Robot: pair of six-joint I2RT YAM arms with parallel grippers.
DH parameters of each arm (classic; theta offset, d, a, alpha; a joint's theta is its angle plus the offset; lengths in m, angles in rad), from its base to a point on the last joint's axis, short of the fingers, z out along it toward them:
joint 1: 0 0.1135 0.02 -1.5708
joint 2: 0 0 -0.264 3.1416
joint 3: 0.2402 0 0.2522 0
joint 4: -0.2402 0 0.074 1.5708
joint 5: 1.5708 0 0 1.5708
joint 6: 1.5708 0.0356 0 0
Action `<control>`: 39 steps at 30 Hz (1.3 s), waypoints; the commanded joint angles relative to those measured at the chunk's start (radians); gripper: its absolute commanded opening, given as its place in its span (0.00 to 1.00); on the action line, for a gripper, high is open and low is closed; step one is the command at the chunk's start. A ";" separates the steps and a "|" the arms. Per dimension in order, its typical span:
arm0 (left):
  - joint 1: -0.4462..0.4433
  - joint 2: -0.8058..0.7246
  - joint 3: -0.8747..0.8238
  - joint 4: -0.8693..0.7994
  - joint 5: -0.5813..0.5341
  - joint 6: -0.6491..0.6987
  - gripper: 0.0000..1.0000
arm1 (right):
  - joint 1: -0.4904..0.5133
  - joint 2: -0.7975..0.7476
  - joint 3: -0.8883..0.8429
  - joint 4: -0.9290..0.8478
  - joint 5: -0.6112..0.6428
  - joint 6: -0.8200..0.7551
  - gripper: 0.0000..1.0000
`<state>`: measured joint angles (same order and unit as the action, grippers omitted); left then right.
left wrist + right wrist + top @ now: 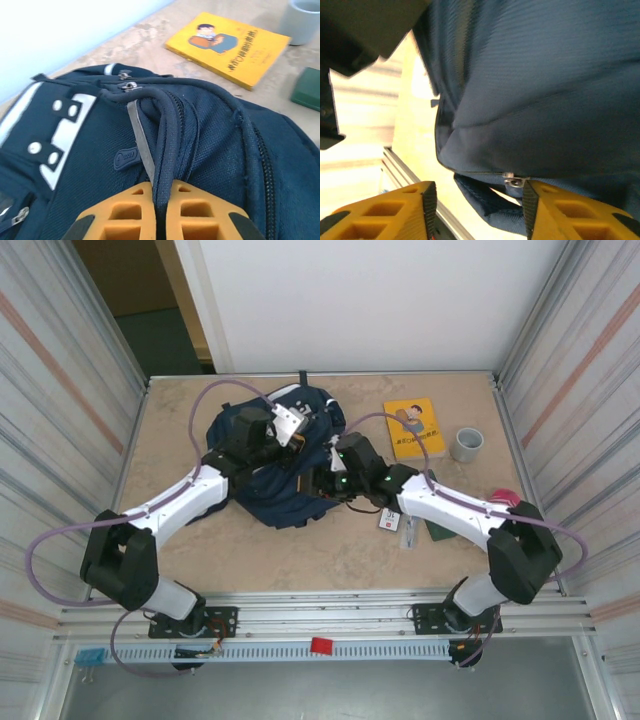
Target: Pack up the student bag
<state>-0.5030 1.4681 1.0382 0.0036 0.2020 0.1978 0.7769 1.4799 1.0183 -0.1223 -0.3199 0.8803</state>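
Note:
The student bag (265, 475), a navy backpack with white patches, lies crumpled at the table's middle. My left gripper (292, 426) is over its middle. In the left wrist view that gripper (161, 202) is shut on a dark blue piped ridge of the student bag (210, 135), beside a zipper track. My right gripper (330, 478) is at the bag's right side. In the right wrist view it (477, 210) stands open under the hanging fabric of the student bag (535, 100), with a small metal zipper pull (512, 181) just by its right finger (532, 207).
A yellow book (415, 428) and a grey cup (466, 444) lie at the back right. Near my right arm there are a white card (390, 522), a dark green item (440, 531) and a pink thing (505, 498). Ribbed metal walls close both sides.

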 commanded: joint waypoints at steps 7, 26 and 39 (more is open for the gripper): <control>0.082 -0.075 -0.010 0.126 0.486 0.120 0.00 | -0.075 -0.110 -0.164 0.154 0.033 0.231 0.65; 0.077 -0.180 0.082 -0.164 0.312 -0.047 0.31 | -0.046 -0.001 -0.091 0.436 0.159 0.305 0.00; -0.249 -0.476 -0.075 -0.574 -0.244 -0.703 0.47 | 0.015 0.071 -0.023 0.536 0.247 0.369 0.00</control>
<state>-0.7097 0.9962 1.0157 -0.4564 0.0952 -0.3164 0.7807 1.5505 0.9371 0.3115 -0.1345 1.2278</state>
